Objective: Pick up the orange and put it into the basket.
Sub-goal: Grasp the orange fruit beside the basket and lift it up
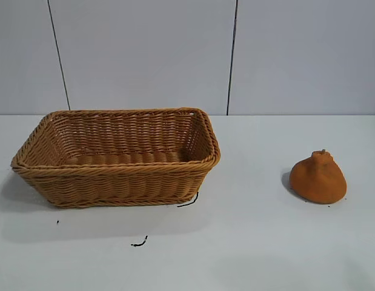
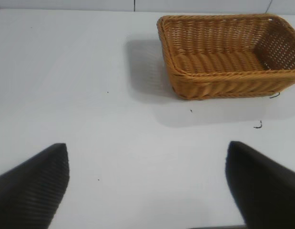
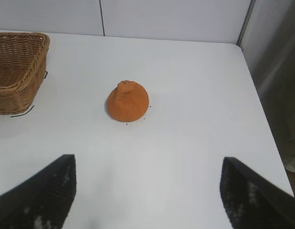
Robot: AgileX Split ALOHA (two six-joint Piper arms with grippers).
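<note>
The orange (image 1: 318,177), a lumpy cone with a small stem nub, sits on the white table at the right. It also shows in the right wrist view (image 3: 127,100), ahead of my right gripper (image 3: 148,164), which is open and empty and well short of it. The basket (image 1: 117,171), tan woven wicker and empty, stands at the left. It shows in the left wrist view (image 2: 228,76) far ahead of my left gripper (image 2: 147,152), which is open and empty over bare table. Neither gripper shows in the exterior view.
Short black marks lie on the table by the basket's front right corner (image 1: 188,200) and in front of it (image 1: 139,243). The table's right edge (image 3: 264,119) runs well to the right of the orange. A grey panelled wall (image 1: 145,54) stands behind.
</note>
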